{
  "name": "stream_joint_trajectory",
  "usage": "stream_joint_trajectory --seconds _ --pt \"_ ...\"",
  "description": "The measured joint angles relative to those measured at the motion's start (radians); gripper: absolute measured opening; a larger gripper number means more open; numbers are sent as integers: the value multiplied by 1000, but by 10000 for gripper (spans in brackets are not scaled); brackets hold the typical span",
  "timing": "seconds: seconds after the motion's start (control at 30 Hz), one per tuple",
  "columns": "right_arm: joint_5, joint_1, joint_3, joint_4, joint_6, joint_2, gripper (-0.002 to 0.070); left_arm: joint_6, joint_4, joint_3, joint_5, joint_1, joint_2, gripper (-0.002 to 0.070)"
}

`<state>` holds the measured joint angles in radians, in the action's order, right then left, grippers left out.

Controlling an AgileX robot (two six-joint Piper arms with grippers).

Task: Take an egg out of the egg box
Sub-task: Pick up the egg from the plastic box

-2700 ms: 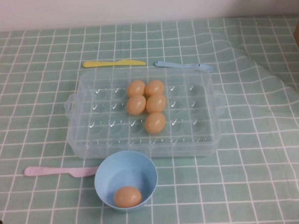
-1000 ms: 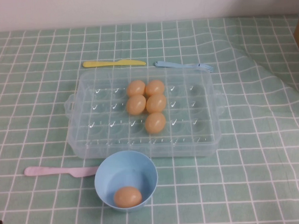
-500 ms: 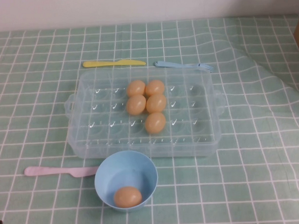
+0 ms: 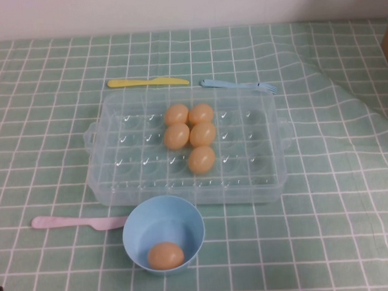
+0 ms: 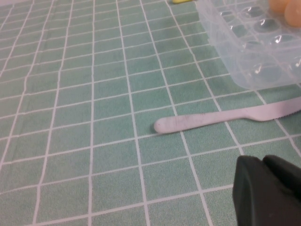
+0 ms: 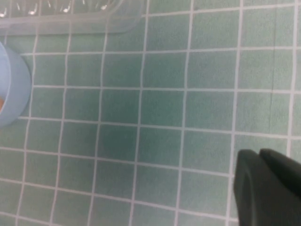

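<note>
Left gripper: dark fingers at the frame corner, held over bare cloth; whether parted or closed cannot be told. Right gripper: likewise a dark mass at the frame corner over cloth, state not discernible.

High view: neither gripper visible. Egg box mid-table on green checked cloth, holding five eggs clustered centrally; nearest-row egg sits alone below two pairs. Blue bowl just in front of the box, one egg inside. Pink knife touching the bowl's left side. Yellow knife and blue fork beyond the box.

Left wrist view: pink knife ahead of the gripper; box corner farther off.

Right wrist view: bowl wall and box edge well apart from the gripper.
</note>
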<state>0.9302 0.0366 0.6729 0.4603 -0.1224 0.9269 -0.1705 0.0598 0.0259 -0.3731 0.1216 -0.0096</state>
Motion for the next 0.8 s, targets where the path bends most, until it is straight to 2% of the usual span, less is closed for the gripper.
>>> stream_joint_trajectory --seconds 0.07,0.17,0.43,0.63,0.8 --pt "0 26 40 -28 -2 54 -17 0 0 0 0 0 0 -4" --pt "-6 127 115 -71 28 165 -17 0 0 0 0 0 0 -4" --pt "-34 461 374 -96 48 470 0 0 0 0 0 0 0 -4" --pt "6 591 642 -99 50 733 114 0 0 0 0 0 0 -4" --pt "54 618 857 -139 144 910 235 0 0 0 0 0 0 -4"
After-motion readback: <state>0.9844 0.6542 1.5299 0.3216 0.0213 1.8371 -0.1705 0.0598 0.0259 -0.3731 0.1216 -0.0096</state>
